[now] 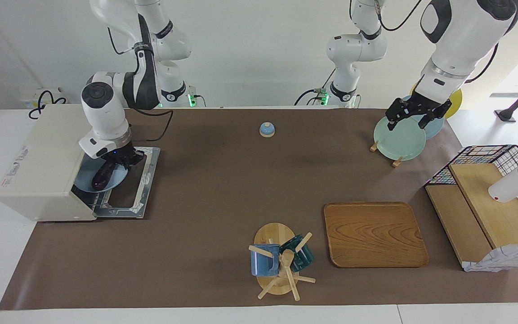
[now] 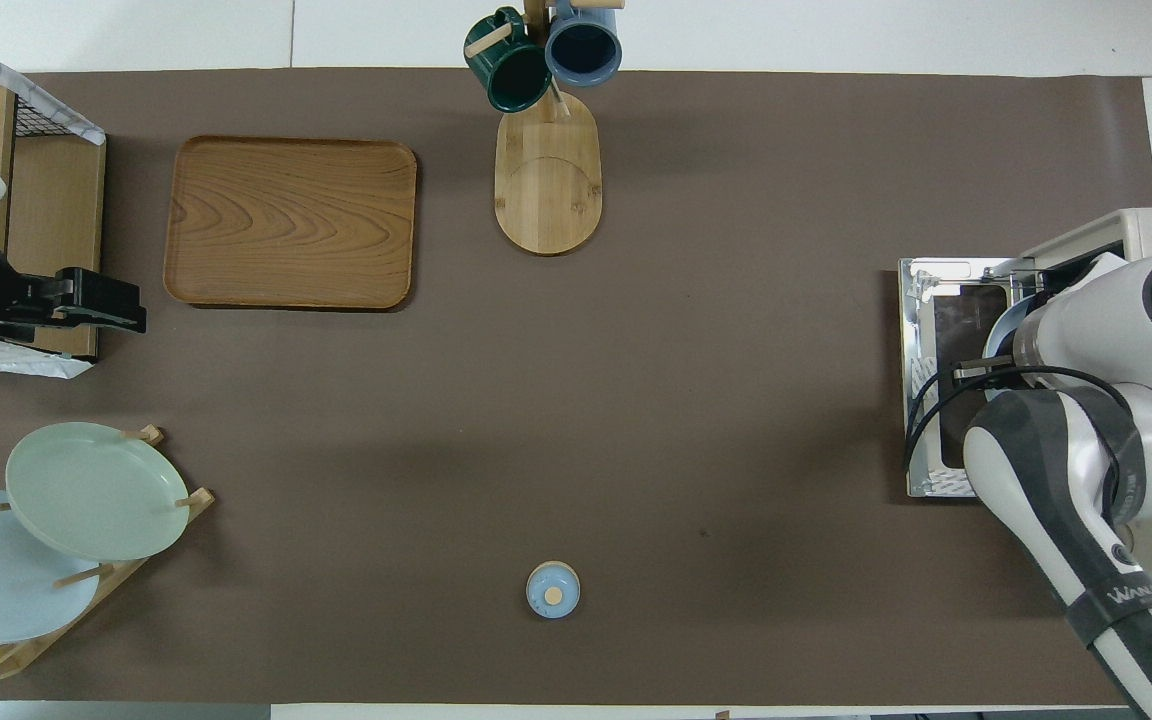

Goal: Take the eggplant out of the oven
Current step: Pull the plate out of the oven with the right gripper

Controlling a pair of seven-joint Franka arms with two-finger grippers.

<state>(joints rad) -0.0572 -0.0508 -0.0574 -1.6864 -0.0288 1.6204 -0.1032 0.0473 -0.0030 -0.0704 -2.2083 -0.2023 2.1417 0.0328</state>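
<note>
The cream-white oven [image 1: 38, 166] stands at the right arm's end of the table, its glass door [image 1: 140, 180] dropped open flat on the mat. A light blue plate [image 1: 86, 180] lies in the oven's mouth. The dark eggplant [image 1: 100, 177] lies slanted on the plate. My right gripper [image 1: 114, 165] is down at the plate's rim, closed on it. In the overhead view the right arm hides the eggplant; only the oven [image 2: 1151, 235], the door [image 2: 936, 400] and the plate's rim [image 2: 999, 322] show. My left gripper [image 1: 412, 120] hangs open and empty near the wire shelf and waits.
A wooden tray [image 1: 373, 234] and a mug tree [image 1: 281, 265] with two mugs stand farther from the robots. A small blue bell [image 1: 266, 129] sits near the robots. A rack with a green plate [image 1: 398, 139] and a wire shelf [image 1: 488, 202] stand at the left arm's end.
</note>
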